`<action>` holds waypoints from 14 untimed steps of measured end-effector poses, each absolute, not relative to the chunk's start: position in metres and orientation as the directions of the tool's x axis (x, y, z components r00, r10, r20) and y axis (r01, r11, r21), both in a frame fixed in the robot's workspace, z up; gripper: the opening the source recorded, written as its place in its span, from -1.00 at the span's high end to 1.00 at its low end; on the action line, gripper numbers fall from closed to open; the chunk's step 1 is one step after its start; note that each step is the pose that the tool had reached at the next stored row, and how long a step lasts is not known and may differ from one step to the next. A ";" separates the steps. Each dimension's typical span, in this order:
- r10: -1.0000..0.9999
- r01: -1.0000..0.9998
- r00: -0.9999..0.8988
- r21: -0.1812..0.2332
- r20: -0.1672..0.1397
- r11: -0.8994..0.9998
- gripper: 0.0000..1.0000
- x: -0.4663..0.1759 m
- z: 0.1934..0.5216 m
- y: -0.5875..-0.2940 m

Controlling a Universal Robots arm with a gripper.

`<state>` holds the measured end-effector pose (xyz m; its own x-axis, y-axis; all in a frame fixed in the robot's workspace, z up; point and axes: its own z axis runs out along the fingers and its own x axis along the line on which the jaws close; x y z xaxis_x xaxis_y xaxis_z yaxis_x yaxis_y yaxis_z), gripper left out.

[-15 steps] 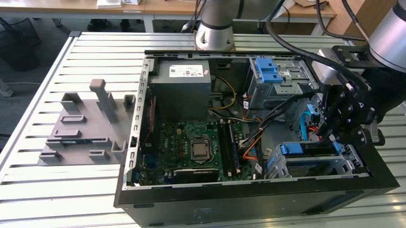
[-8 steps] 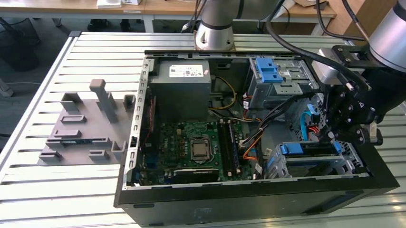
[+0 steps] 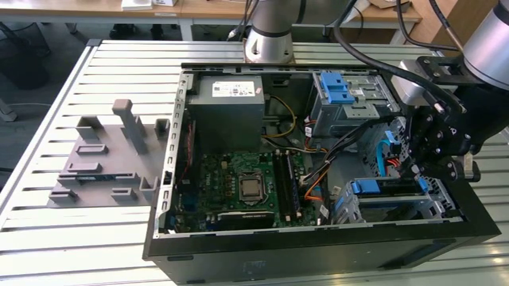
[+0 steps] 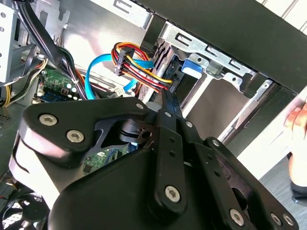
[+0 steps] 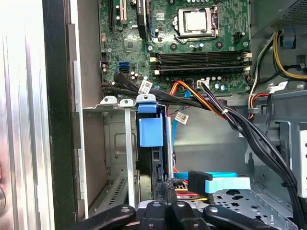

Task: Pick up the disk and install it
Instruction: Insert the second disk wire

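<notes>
The disk (image 3: 391,187) stands on edge inside the metal drive cage (image 3: 435,210) at the case's front corner, on the exterior view's right. Its blue plastic tab (image 5: 150,131) faces out of the slot, and its dark edge (image 5: 156,165) runs down between the cage walls. In the second wrist view the disk's tab (image 4: 192,67) shows in the cage mouth. My gripper (image 3: 409,173) hangs just above the cage. Its fingers (image 5: 163,186) are pressed together and shut with nothing between them, their tips (image 4: 168,101) close to the disk's outer edge.
The open computer case (image 3: 318,238) lies on a slatted table, with the motherboard (image 3: 247,185) and grey power supply (image 3: 230,104) inside. Bundled cables (image 5: 201,98) and a blue data cable (image 4: 103,64) run beside the cage. A grey fixture (image 3: 107,158) sits on the exterior view's left. A hand (image 4: 298,120) shows outside the case.
</notes>
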<state>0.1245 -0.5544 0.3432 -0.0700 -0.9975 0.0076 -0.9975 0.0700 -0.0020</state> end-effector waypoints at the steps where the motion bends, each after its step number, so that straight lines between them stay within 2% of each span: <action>1: -0.998 -0.998 -0.070 -0.002 0.008 0.070 0.79 0.125 0.343 -0.554; 14: -0.998 -0.998 -0.070 -0.002 0.008 0.070 0.79 0.124 0.354 -0.554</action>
<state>0.1245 -0.5544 0.3542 -0.0700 -0.9975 0.0077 -0.9975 0.0700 -0.0020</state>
